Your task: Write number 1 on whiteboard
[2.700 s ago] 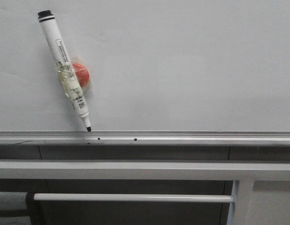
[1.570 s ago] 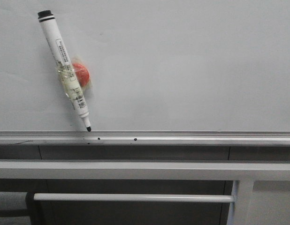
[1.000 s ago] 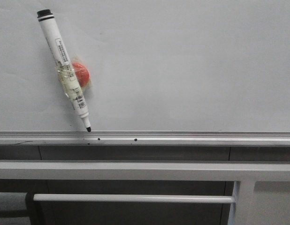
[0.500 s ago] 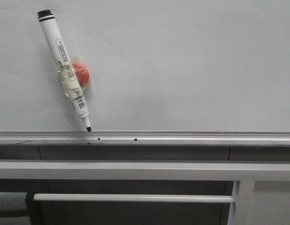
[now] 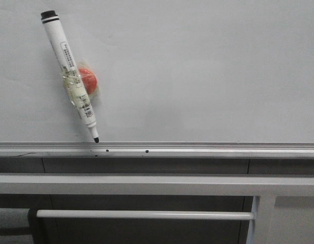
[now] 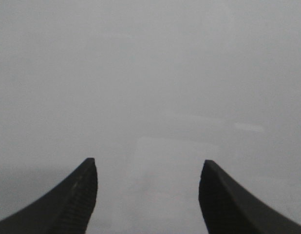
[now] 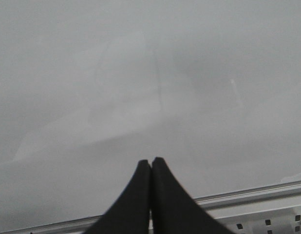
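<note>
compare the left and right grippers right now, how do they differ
The left gripper is open, its black fingers spread wide with bare board between them; the right gripper is shut, fingertips pressed together. The right wrist view shows the whiteboard's silver rail behind the right gripper; the left gripper's view shows only plain board. Both hold nothing and face the whiteboard.
</note>
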`<state>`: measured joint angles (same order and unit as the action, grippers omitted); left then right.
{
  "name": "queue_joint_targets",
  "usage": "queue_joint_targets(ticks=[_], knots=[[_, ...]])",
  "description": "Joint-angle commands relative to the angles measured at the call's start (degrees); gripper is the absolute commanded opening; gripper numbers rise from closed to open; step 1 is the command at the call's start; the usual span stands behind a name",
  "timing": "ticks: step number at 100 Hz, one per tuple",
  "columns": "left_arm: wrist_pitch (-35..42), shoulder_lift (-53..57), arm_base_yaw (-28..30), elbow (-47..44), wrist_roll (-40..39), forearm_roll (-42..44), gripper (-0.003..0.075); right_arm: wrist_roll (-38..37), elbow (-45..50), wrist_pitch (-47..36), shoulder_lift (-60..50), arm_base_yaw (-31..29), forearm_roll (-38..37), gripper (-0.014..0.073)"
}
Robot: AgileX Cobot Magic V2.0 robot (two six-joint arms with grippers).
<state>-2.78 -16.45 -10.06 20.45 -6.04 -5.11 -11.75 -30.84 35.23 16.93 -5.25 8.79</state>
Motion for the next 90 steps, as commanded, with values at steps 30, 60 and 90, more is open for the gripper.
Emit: queue_joint_targets(ticks=[30,60,90], knots=[[-2.11,-5.11,-5.39,1.94,0.0,-1.51,0.041,8.75,-2.57,-4.82,6.56,10.77,2.63,-0.0063],[-0.39,-9.51,-15.47,-0.83,0.0,-4.38,0.041,8.75,-2.57,-5.94,9.45,16.31,0.38,-0.0063],[19.81,-16.32,-24.81,-11.85,-0.28,-9.46,0.0409,8.75,-2.57,-6.28,9.55,16.31,0.38,-0.0063]])
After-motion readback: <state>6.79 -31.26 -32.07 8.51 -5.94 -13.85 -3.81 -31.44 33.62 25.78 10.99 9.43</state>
